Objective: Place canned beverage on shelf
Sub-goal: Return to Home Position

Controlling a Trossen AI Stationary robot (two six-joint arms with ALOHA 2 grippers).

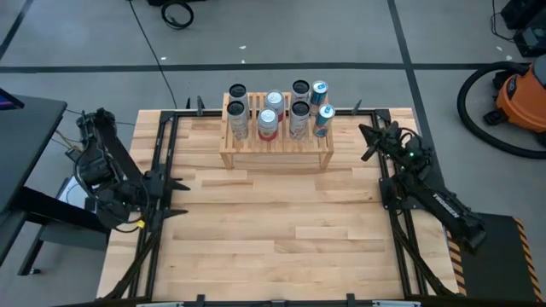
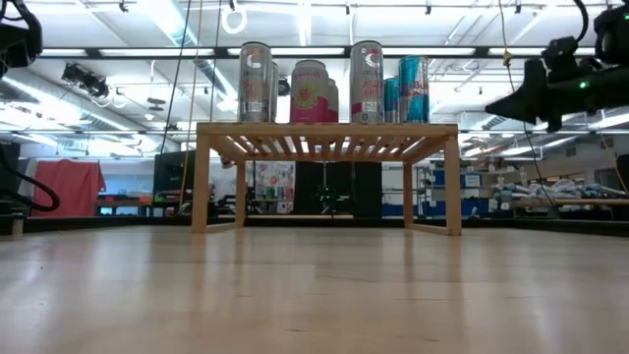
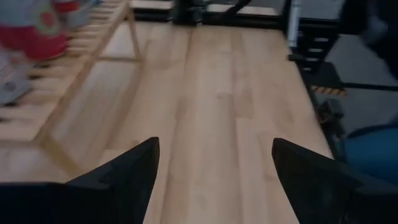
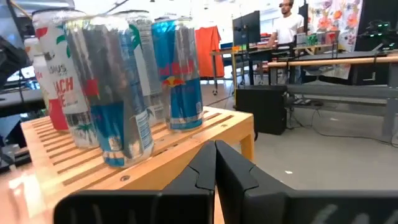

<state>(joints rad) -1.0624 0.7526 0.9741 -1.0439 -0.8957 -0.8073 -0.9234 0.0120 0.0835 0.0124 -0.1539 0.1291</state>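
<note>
The shelf [image 1: 275, 147], a low rack of light wood, stands at the table's far middle. Several upright cans [image 1: 268, 121] rest by their bases on its slatted top. In the low view the cans [image 2: 309, 90] stand in a row above the shelf [image 2: 327, 138]. My right gripper [image 1: 368, 136] is shut and holds nothing, just right of the shelf, pointing level toward the blue and silver cans [image 4: 180, 74]. At the table's left edge my left gripper [image 1: 175, 196] stands open with nothing between its fingers [image 3: 124, 174], far from the shelf [image 3: 81, 68].
Black frame rails [image 1: 162, 162] run along both sides of the table. Bare wood [image 1: 281, 230] lies in front of the shelf. An orange vacuum [image 1: 520, 94] sits on the floor at the far right. A person [image 4: 289, 25] stands in the room beyond.
</note>
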